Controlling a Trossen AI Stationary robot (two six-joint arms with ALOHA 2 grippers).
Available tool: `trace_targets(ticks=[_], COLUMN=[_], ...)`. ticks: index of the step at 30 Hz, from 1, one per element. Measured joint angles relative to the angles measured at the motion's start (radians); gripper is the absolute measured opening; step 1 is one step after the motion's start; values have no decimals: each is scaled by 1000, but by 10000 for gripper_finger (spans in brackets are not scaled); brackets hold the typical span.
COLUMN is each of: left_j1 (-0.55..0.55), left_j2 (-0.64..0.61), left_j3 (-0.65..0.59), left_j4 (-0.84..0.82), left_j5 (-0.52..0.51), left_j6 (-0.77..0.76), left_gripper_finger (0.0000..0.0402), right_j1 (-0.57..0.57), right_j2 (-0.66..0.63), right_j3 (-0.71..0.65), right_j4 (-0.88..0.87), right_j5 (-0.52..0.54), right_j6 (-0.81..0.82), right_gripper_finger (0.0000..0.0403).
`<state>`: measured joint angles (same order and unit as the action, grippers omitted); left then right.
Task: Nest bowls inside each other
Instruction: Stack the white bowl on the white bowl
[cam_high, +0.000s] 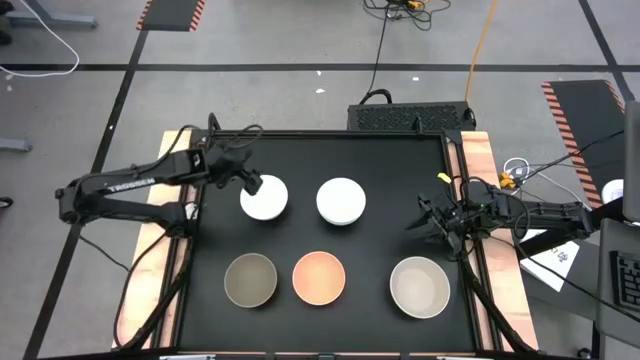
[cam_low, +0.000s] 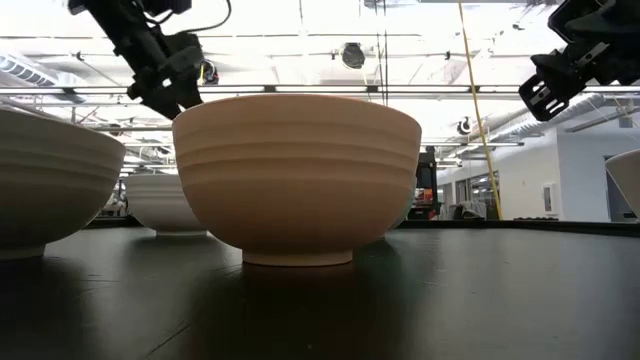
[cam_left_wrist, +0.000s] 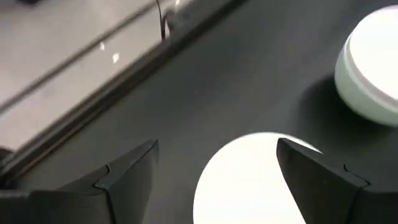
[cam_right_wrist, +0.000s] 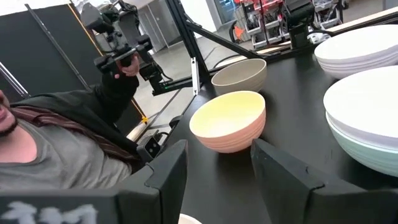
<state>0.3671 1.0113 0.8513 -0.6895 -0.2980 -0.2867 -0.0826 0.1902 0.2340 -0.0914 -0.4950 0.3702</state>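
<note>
Five bowl places show on the black mat. A white bowl (cam_high: 265, 197) sits far left; beside it a white bowl nested in the mint green bowl (cam_high: 341, 201). Along the near row stand the olive-grey bowl (cam_high: 250, 279), the peach-orange bowl (cam_high: 319, 277) and the beige bowl (cam_high: 419, 286). My left gripper (cam_high: 250, 182) is open and hovers over the far-left rim of the lone white bowl (cam_left_wrist: 249, 186), raised above it in the low view (cam_low: 160, 80). My right gripper (cam_high: 428, 222) is open, in the air by the table's right edge, far of the beige bowl.
The wooden table border (cam_high: 478, 250) frames the mat, with cables beyond it. In the right wrist view a person (cam_right_wrist: 56, 143) is beyond the table's left side, one hand (cam_right_wrist: 121, 65) on a dark device. Bare mat lies between the two rows of bowls.
</note>
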Motion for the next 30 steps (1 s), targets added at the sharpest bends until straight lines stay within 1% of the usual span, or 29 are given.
trace_targets(ticks=[2,5,10,15,24,30], left_j1=[31,67,117,136,128,142], left_j2=[36,87,144,177,238,277], left_j3=[40,81,123,125,123,101], left_j4=[-69,-154,-245,-260,-235,-222], left_j5=[42,78,142,247,268,306], left_j6=[-3,-3,23,46,62,97], left_gripper_finger=[328,328,328,328,328,328], right_j1=[0,0,0,0,0,0], right_j2=[0,0,0,0,0,0], right_j3=[0,0,0,0,0,-1], right_j4=[-2,-13,-27,-27,-34,-75], right_j5=[-1,-2,-3,-4,-6,-6], right_j6=[0,8,11,11,-11,-15], right_gripper_finger=[169,169,169,169,169,169])
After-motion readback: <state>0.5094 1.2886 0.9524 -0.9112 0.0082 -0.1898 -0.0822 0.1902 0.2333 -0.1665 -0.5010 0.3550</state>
